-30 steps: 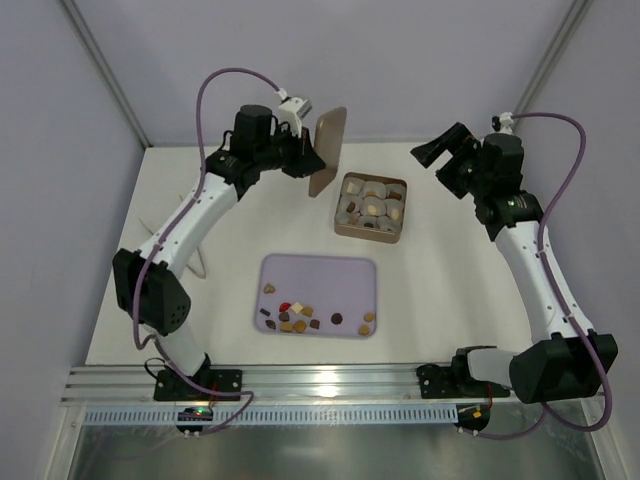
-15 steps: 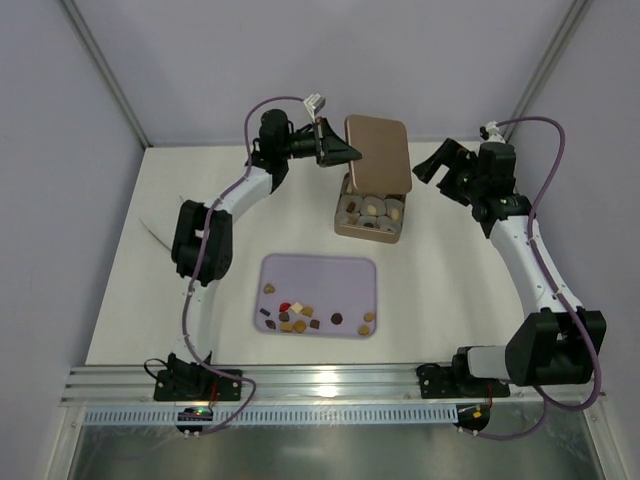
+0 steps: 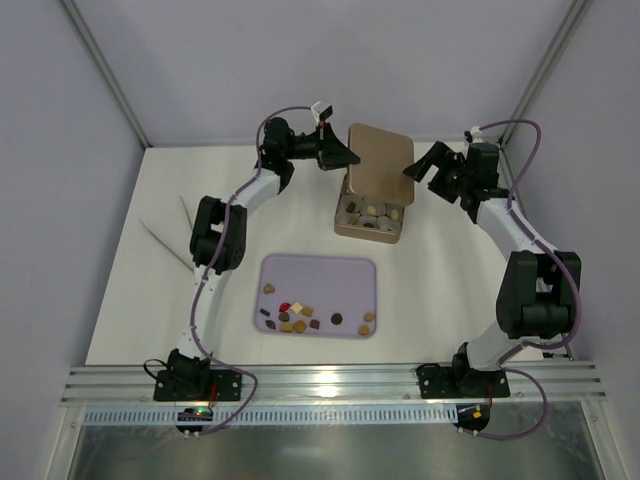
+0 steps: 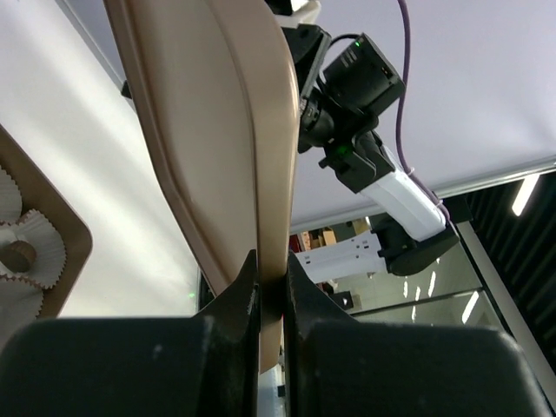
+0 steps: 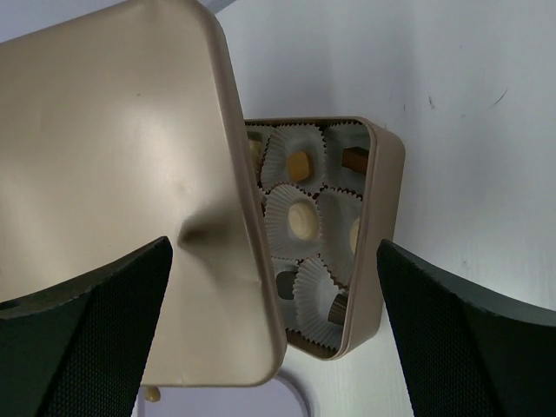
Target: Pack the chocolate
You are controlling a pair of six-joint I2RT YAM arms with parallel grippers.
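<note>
Metal rail (image 3: pixel 330 378): one, across your near edge; both arm bases sit on it.
Table (image 3: pixel 120 300): one, white, matt.
Tray (image 3: pixel 340 275): one, lilac, rounded corners, flat on the table, midway between your two arms.
Chocolate (image 3: pixel 300 325) on tray: roughly a dozen loose pieces, mostly toward its near edge. They are dark brown and tan, one red; too small for an exact count.
Box (image 5: pixel 388 217): one, brown, square, open, just beyond the tray.
Liners (image 5: pixel 300 217): seven show in your right wrist view, white and pleated; the rest are hidden behind the lid.
Chocolate in box: most liners that show hold one piece, cream, tan or dark.
Lid (image 3: pixel 380 160): one, tan, tilted up over the box's far half, not seated.
Left gripper (image 4: pixel 271 291): one, clamped tight on the lid's edge.
Right gripper (image 3: pixel 420 165): one, jaws spread wide, holding nothing, just right of the lid.
Walls (image 3: pixel 200 60): pale grey, with metal posts at the far corners.
</note>
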